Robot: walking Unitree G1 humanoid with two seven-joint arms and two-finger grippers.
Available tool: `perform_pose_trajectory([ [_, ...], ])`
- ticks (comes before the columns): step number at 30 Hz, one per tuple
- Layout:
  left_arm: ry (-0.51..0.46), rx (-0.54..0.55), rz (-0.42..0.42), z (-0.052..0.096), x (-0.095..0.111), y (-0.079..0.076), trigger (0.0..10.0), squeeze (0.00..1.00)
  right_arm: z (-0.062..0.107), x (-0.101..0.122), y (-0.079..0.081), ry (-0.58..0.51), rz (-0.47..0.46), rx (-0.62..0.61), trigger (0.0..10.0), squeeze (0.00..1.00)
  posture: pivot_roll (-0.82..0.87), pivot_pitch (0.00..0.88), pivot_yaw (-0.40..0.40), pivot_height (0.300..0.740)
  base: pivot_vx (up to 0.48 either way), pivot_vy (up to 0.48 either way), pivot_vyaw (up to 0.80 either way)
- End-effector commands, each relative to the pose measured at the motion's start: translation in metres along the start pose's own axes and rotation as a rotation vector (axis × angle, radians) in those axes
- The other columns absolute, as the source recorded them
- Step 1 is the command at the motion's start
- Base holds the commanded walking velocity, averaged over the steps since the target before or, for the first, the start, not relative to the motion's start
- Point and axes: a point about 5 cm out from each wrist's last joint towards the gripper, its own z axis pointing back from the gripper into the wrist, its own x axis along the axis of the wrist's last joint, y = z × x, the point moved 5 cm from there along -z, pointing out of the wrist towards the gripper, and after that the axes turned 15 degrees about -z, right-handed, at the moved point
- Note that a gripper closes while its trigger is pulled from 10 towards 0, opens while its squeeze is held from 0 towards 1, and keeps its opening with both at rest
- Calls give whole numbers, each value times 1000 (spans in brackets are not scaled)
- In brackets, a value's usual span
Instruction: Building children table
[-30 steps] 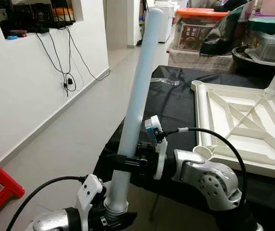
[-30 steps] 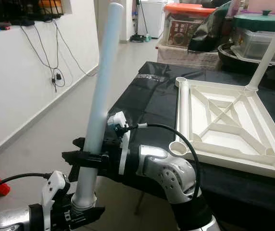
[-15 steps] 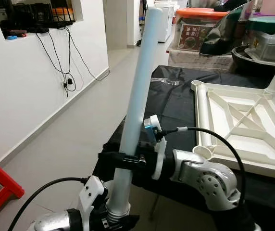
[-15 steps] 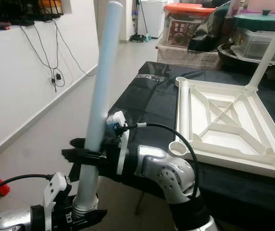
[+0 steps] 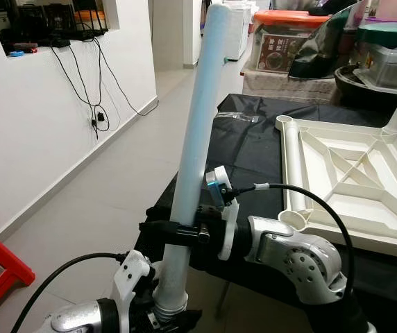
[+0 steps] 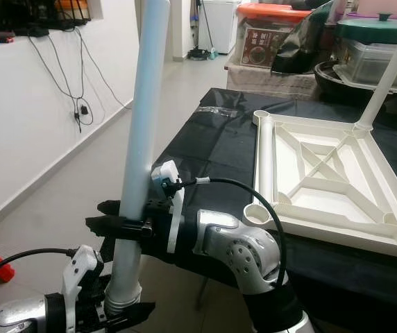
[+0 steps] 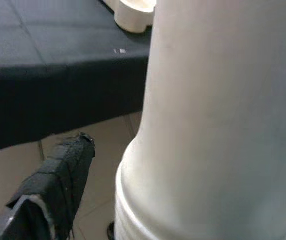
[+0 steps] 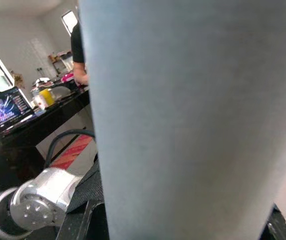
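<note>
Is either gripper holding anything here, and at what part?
Only the right one holds the white table leg: the left gripper is open around its threaded bottom end, the right gripper clamped around the shaft just above.

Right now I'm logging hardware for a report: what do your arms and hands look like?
Both arms are silver metal with rounded, bolted joint housings. The right hand has long black fingers, a white bracket carrying a small blue-and-white module, and a looping black cable. The left hand is black, with a white bracket and black cable.
</note>
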Motion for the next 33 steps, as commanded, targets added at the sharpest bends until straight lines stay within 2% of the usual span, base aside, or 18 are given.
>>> perform_pose_trajectory([
  [1,-1,36,4,2,0,6,10000,1000,1,6,4,-14,16,20,0,0,175,13,-12,740,0,0,0],
  [5,3,70,-6,2,0,10,10000,1000,5,13,-1,-31,32,-5,0,0,178,9,-15,740,0,0,0],
  [6,0,121,-22,2,1,16,10000,996,12,22,-8,-60,54,-45,0,0,176,0,-17,740,0,0,0],
  [8,0,121,-22,2,1,16,10000,996,12,22,-8,-60,54,-45,0,0,176,0,-17,740,0,0,0],
  [9,-10,179,-27,2,1,22,10000,0,20,34,-19,-102,84,-107,0,0,175,0,-20,740,0,0,0],
  [11,-10,179,-27,2,1,22,10000,0,20,34,-19,-102,84,-107,0,0,175,0,-20,740,0,0,0],
  [12,-29,262,-27,2,3,31,10000,0,31,51,-33,-174,120,-197,0,0,173,0,-21,740,0,0,0],
  [13,-29,262,-27,2,3,31,10000,0,31,51,-33,-174,120,-197,0,0,173,0,-21,740,0,0,0],
  [15,-88,469,-4,1,10,50,10000,0,55,81,-58,-344,187,-394,0,0,173,0,-29,740,0,0,0],
  [16,-88,469,-4,1,10,50,10000,0,55,81,-58,-344,187,-394,0,0,173,0,-29,740,0,0,0],
  [17,-114,548,16,1,12,56,10000,0,63,90,-66,-405,213,-468,0,0,175,0,-31,740,0,0,0],
  [20,-127,598,29,2,13,61,10000,0,68,95,-69,-442,228,-513,0,0,175,0,-31,740,0,0,0],
  [21,-135,656,63,5,10,67,10000,0,69,97,-72,-465,241,-549,6824,0,173,0,-35,740,0,-450,0],
  [22,-133,691,82,8,7,71,10000,0,69,98,-74,-478,245,-568,10000,0,174,0,-37,740,0,-458,0],
  [25,-129,731,114,13,1,77,10000,0,67,96,-76,-488,248,-587,10000,0,177,0,-40,740,0,-445,0],
  [33,-124,767,132,18,-2,84,10000,0,62,96,-77,-491,254,-577,10000,0,174,0,-43,740,0,-440,0],
])
